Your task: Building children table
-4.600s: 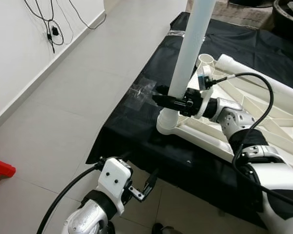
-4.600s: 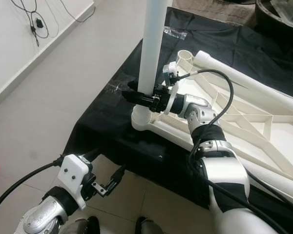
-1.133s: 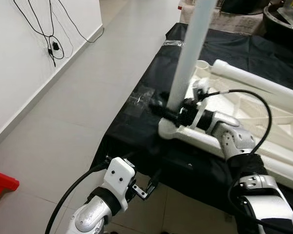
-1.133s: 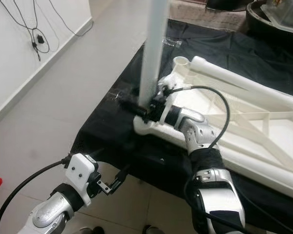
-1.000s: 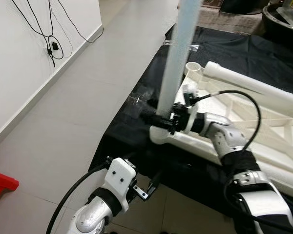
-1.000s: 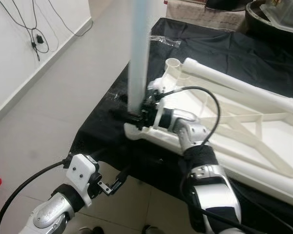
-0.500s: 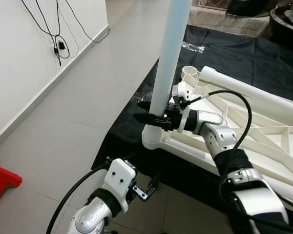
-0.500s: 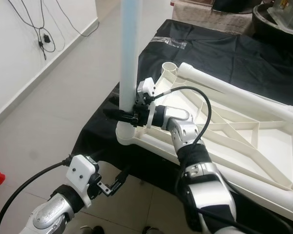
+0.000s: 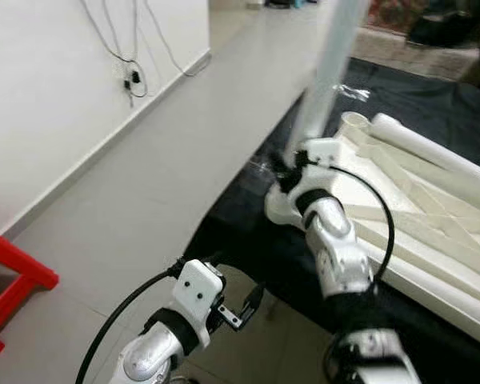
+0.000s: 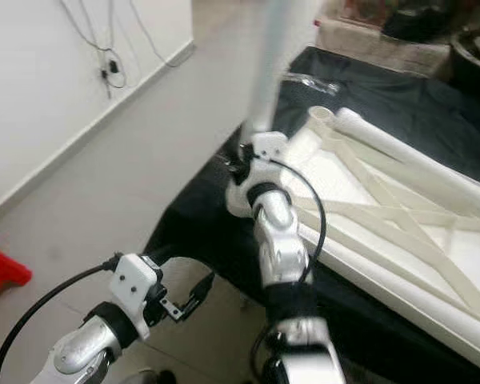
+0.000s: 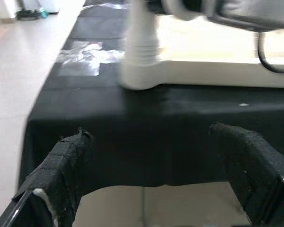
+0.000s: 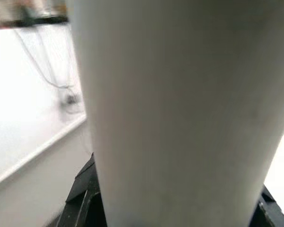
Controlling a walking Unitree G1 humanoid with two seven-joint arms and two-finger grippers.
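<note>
Assembly partly complete: one leg standing in a corner socket, gripped by the right arm.

The white table leg (image 9: 330, 60) stands upright in the near corner socket (image 9: 284, 210) of the upturned table frame (image 10: 384, 208), which lies on a black cloth (image 9: 248, 232) over a table top. The right gripper (image 9: 286, 170) is at the leg's base just above the socket, and the right wrist view has its black fingers (image 12: 83, 198) on either side of the leg, closed on it. Whether the leg is fully seated cannot be told. A second socket (image 10: 321, 115) at the far corner stands open, so by my judgement further legs remain to fit. The left gripper (image 11: 156, 189) hangs low before the cloth's edge, jaws wide and empty. Cables (image 9: 132, 76) trail down the wall; a red stool (image 9: 12, 280) stands apart on the tiles.
</note>
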